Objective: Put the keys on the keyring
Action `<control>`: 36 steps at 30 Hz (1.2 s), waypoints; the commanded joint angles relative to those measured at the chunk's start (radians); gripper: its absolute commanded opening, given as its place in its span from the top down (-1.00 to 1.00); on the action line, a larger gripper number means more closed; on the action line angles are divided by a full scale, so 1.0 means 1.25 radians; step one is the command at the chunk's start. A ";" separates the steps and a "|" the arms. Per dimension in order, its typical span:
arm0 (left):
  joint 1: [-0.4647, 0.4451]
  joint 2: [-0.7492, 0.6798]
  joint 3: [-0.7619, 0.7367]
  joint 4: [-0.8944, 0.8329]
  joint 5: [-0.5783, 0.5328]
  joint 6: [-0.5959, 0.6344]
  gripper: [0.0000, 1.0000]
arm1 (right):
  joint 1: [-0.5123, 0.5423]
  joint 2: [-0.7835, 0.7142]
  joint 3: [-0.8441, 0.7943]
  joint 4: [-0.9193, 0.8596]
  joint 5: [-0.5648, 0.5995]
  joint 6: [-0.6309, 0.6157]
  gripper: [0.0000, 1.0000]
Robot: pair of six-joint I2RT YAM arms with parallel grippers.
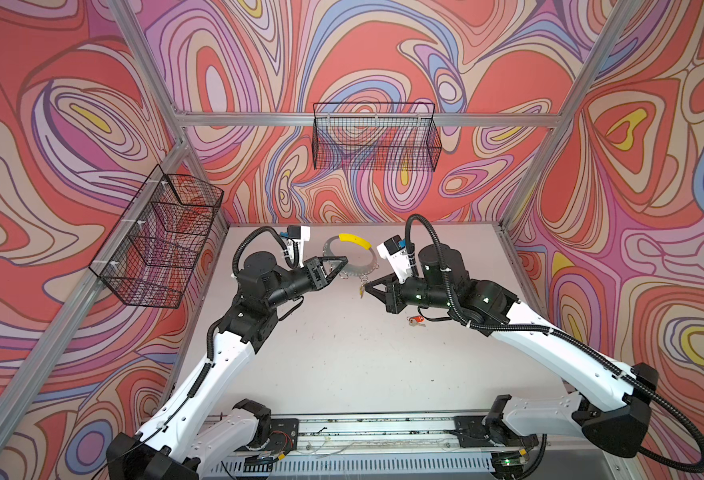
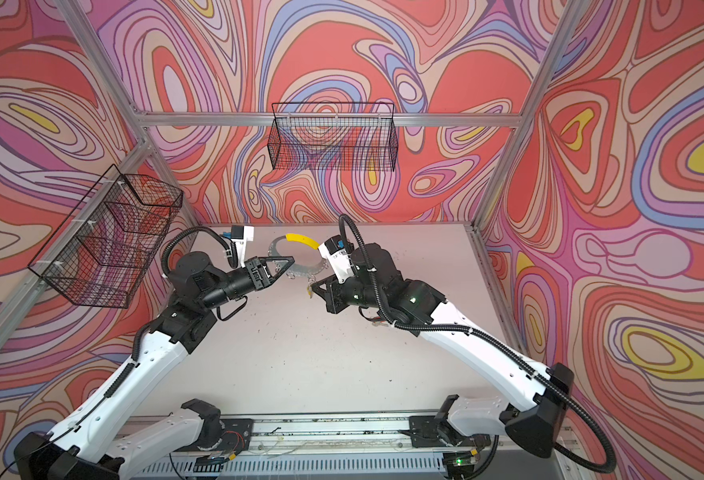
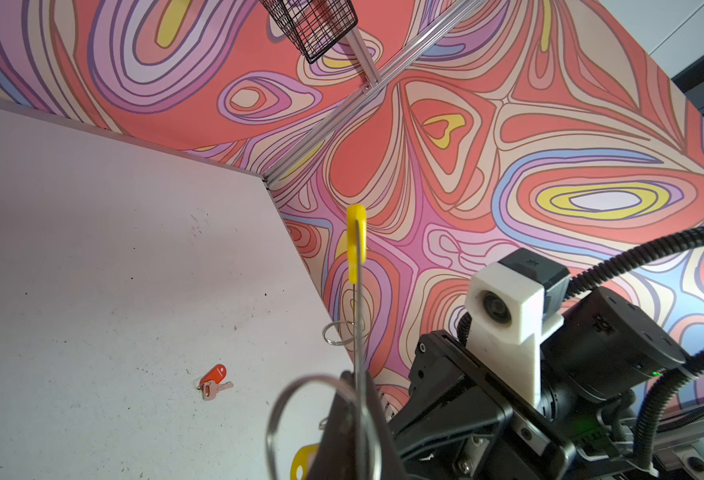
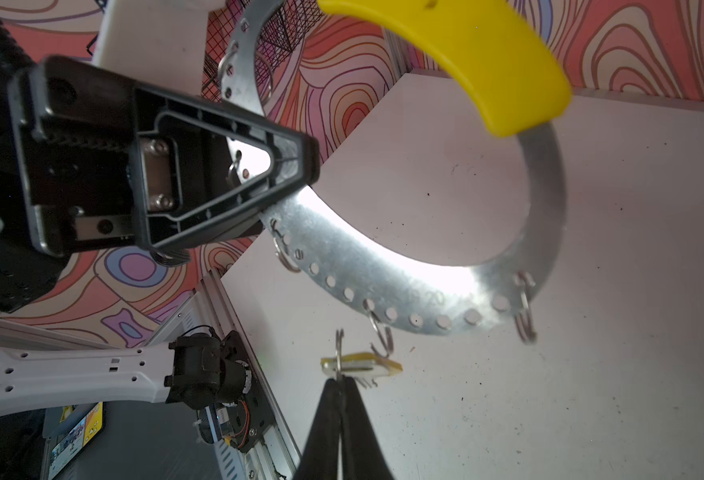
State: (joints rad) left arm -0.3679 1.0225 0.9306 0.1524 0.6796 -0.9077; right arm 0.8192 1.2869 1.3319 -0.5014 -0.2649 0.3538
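Note:
The keyring, a flat grey ring with a yellow arc, hangs tilted above the table's back, and my left gripper is shut on its left rim. The left wrist view shows it edge-on between my left gripper's fingers. Just below the keyring's near rim, my right gripper is shut on the wire ring of the yellow-tagged key, close to a small split ring. The red-tagged key lies on the table under my right arm, also in the left wrist view.
Black wire baskets hang on the left wall and the back wall. The white table ends at a metal rail along the front, where both arm bases sit. Patterned walls close in three sides.

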 commanded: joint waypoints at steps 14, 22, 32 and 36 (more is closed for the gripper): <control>-0.004 -0.017 0.021 0.020 0.026 0.013 1.00 | -0.005 0.000 -0.003 -0.005 0.017 -0.003 1.00; -0.004 -0.015 0.021 0.031 0.041 0.012 1.00 | -0.016 0.000 -0.002 -0.009 0.014 -0.001 1.00; -0.004 -0.014 0.021 0.041 0.056 0.012 1.00 | -0.035 0.003 -0.008 -0.011 -0.006 0.002 1.00; -0.004 -0.016 0.021 0.043 0.055 0.012 1.00 | -0.041 0.001 -0.017 -0.006 -0.018 0.003 1.00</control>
State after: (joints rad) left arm -0.3676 1.0214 0.9318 0.1604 0.7296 -0.9081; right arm 0.7757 1.2869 1.3281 -0.5159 -0.2680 0.3538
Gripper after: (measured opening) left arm 0.051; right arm 0.051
